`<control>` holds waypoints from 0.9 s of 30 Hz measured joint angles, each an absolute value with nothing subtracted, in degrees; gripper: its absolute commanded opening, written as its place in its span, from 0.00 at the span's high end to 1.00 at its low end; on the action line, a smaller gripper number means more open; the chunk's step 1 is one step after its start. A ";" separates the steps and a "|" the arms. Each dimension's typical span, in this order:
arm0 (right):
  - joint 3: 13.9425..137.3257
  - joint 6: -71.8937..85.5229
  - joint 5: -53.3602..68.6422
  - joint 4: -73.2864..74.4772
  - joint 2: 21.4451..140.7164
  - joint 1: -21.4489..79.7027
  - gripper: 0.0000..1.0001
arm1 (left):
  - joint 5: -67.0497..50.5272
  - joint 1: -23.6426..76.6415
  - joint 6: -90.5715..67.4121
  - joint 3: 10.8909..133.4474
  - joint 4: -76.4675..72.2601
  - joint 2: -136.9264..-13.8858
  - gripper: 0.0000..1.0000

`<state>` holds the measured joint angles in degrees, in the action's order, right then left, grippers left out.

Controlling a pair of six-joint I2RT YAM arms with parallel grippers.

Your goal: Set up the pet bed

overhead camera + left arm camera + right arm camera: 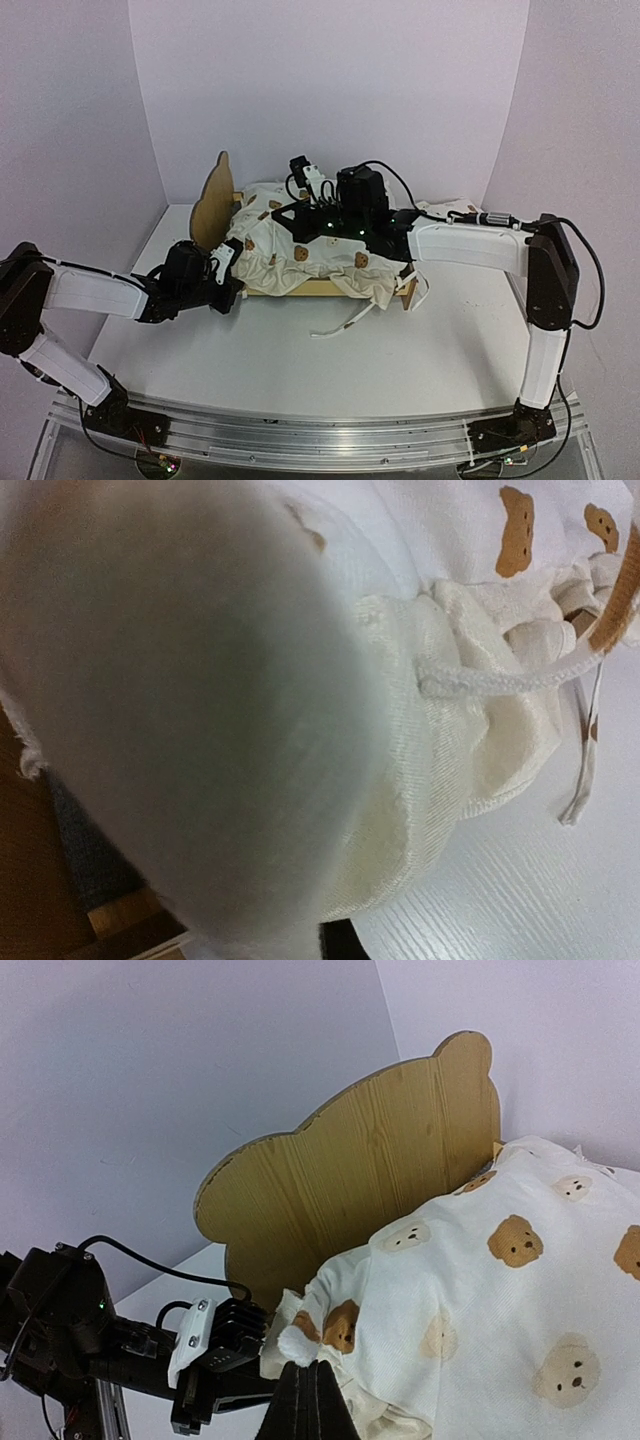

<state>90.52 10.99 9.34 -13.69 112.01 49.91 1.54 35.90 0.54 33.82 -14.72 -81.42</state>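
The pet bed's plywood frame stands mid-table with its bear-ear headboard on the left. The cream bear-print cushion lies rumpled on it, its ruffle hanging over the near right end. My left gripper is at the cushion's near-left corner. In the left wrist view, blurred cushion cloth covers the fingers. My right gripper reaches over the cushion from the right. It is shut, with a white tuft of the cushion's edge at its tips, below the headboard.
A small bear-print pillow lies behind the right arm at the back right. White tie strings trail from the cushion onto the white table. Purple walls close in the back and sides.
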 measured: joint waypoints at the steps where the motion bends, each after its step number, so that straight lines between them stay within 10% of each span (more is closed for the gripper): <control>1: 90.29 11.01 9.36 -13.76 111.83 49.91 1.00 | 1.65 35.91 0.86 33.81 -15.46 -81.74 1.00; 27: 86.13 12.34 10.33 -14.63 109.49 49.15 1.00 | 4.67 32.04 33.42 51.77 -3.66 -75.44 1.00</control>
